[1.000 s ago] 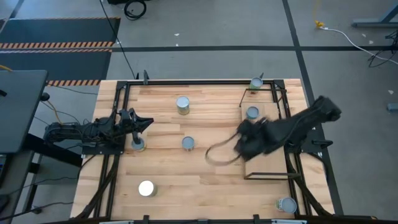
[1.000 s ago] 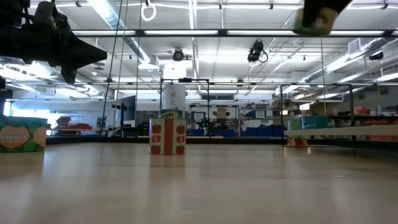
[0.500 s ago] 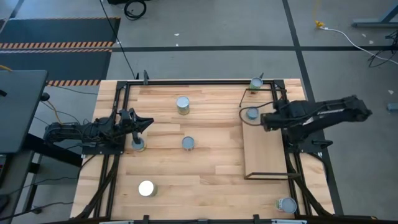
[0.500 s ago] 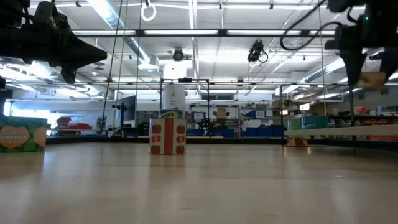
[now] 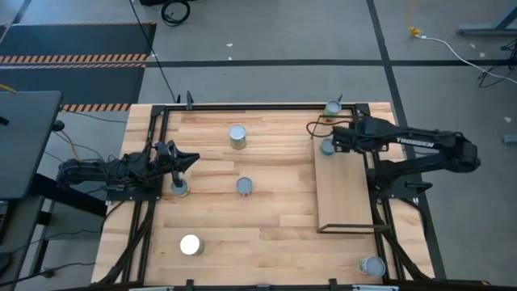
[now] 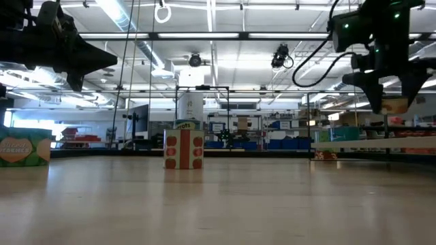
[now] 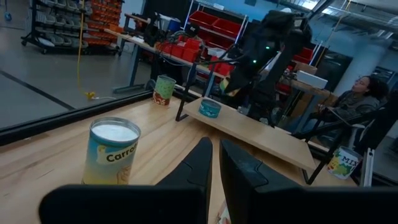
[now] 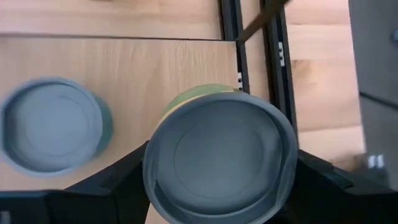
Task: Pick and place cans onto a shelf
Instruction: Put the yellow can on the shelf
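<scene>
Now we are carrying a can gripped in the right jaws over the shelf's far end, beside a placed can, needing to lower and release, while the left jaws are waiting closed and empty above the bench.

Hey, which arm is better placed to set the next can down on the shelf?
The right. Its gripper already holds a can over the far end of the shelf, beside a can standing there. The left gripper sits shut across the table, holding nothing.
</scene>
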